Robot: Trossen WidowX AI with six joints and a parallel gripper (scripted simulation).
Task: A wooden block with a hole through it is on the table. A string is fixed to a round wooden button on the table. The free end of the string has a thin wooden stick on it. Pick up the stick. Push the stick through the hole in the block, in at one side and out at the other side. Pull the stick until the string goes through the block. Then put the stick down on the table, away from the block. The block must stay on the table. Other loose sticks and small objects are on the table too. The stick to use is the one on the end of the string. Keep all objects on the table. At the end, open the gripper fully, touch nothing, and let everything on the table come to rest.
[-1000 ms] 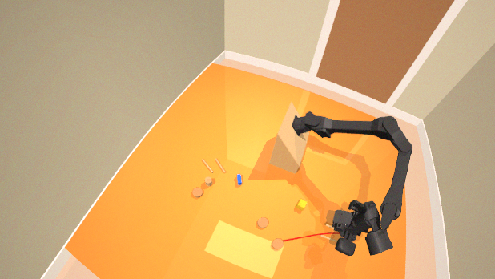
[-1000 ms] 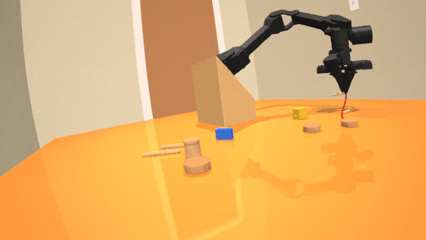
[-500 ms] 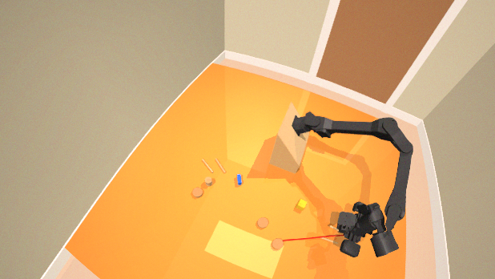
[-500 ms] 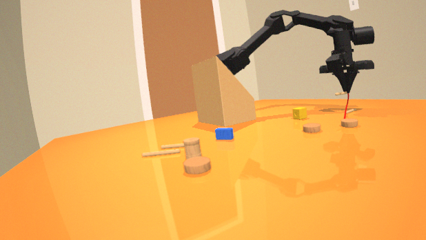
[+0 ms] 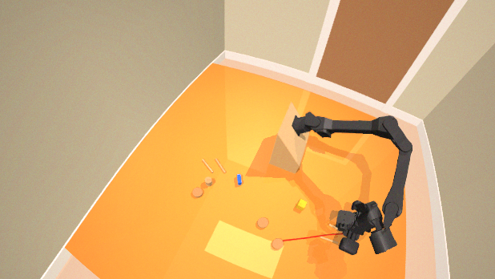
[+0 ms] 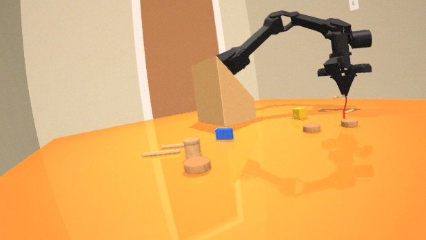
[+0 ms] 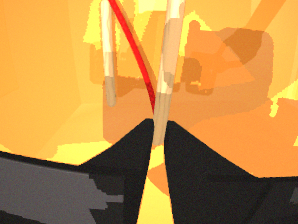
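Observation:
My gripper points down, raised above the table and shut on the string's stick. It holds the stick near its string end. The red string runs with a slight bow from the fingertips to its round button. A yellow block sits between the robot's stand and the gripper. A small dark spot shows on it in the exterior view; I cannot tell whether a hole runs through.
A loose stick lies below the gripper. Another button lies near the string's button. A blue block, a peg, a third button and two sticks are farther off. The tan stand bears the arm.

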